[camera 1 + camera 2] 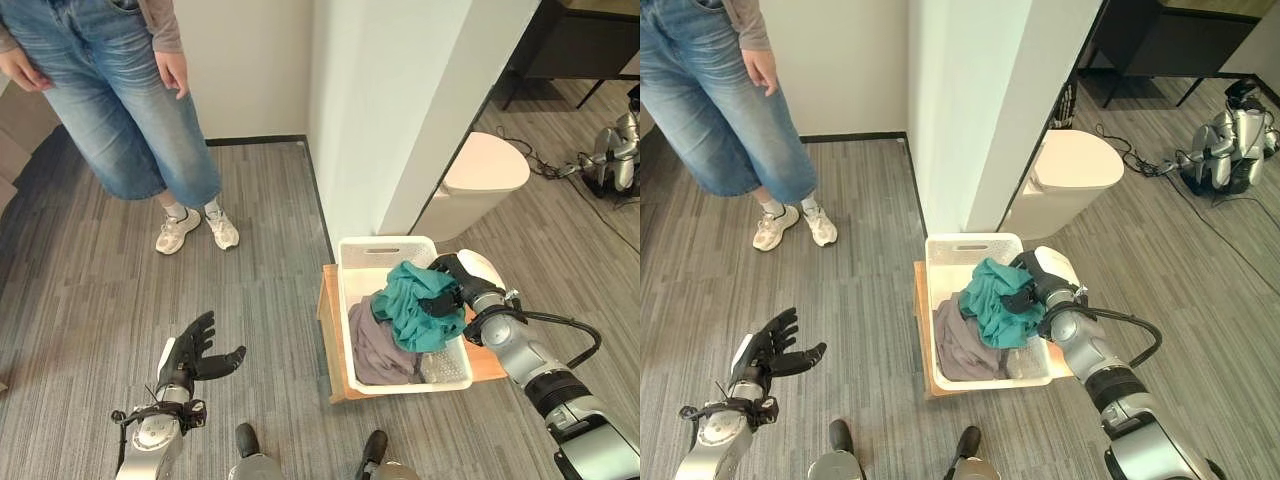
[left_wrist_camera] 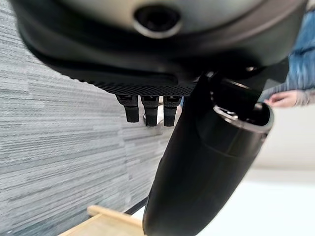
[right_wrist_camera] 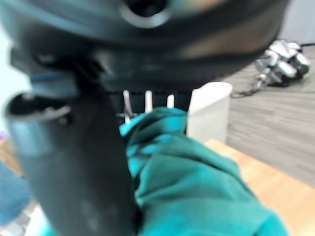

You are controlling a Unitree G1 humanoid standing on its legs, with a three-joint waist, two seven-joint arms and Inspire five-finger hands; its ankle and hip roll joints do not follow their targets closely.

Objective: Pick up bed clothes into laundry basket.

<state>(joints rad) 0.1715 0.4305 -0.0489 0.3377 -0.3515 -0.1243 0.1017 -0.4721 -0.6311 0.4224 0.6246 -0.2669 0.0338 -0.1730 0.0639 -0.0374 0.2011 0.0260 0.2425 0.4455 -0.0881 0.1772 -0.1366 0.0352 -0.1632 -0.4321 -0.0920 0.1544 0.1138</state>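
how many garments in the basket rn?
2 visible. A teal garment lies on top, with the right hand curled on it; a grey garment lies beneath, toward the white laundry basket's near-left side. More may be hidden underneath.

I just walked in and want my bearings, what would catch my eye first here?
The teal cloth heaped in the white basket, with the right hand gripping it over a grey cloth. The left hand hangs open above the floor, and a person in jeans stands beyond.

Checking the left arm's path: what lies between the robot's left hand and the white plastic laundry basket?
Grey floor and the wooden stool's edge, in the left eye view. The open left hand hangs apart from the white plastic laundry basket.
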